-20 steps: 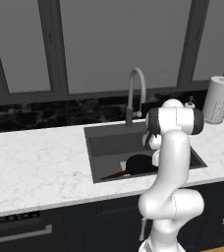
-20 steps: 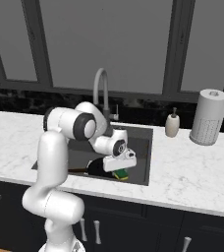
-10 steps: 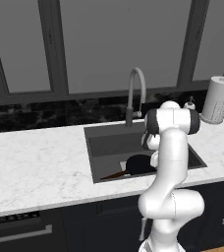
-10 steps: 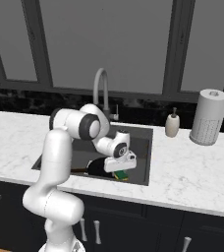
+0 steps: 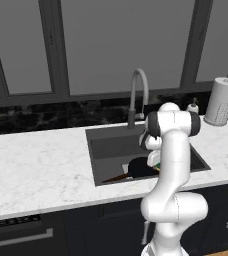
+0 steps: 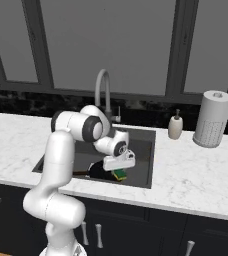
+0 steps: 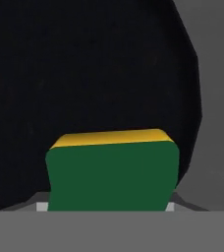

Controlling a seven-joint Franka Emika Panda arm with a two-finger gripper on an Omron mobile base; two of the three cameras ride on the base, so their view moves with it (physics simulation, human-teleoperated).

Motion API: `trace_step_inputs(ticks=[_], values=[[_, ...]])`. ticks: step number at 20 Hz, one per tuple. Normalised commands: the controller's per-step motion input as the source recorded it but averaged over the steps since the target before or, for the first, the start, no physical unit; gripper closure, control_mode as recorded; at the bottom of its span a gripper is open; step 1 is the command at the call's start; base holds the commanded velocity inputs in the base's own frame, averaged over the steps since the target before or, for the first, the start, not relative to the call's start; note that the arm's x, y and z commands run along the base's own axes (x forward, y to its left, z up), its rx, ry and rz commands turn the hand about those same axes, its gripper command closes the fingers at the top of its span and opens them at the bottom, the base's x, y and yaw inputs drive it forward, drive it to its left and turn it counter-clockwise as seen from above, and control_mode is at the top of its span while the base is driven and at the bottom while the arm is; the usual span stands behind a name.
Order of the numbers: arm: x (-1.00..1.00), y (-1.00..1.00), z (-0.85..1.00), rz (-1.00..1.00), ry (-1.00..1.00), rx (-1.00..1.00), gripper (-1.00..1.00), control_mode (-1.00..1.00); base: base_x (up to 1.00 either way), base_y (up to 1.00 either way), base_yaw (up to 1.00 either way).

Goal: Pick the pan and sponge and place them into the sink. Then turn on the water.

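Green-topped yellow sponge (image 7: 111,172) clamped between gripper (image 6: 119,169) jaws, low over black pan (image 7: 84,74) inside dark sink (image 5: 103,150).

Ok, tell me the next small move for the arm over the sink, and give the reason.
Probably open the jaws and let go. The sponge sits between the gripper tips, right above the pan, which already lies in the sink. Releasing here should leave both items in the basin; only the faucet would remain.
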Motion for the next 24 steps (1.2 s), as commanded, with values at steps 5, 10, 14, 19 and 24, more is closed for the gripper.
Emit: trace_step_inputs(ticks=[5,10,14,19,24], values=[[0.41,0.09,0.00,0.00,0.00,0.00,-1.00,-1.00,0.00,0.00,0.00],[0.39,0.02,0.00,0.00,0.00,0.00,-1.00,-1.00,0.00,0.00,0.00],[0.13,0.00,0.02,0.00,-0.05,0.01,-1.00,-1.00,0.00,0.00,0.00],[-0.15,-0.02,0.51,0.00,-0.14,0.03,-1.00,-1.00,0.00,0.00,0.00],[-0.25,-0.08,0.70,-0.03,-0.11,0.07,-1.00,-1.00,0.00,0.00,0.00]])
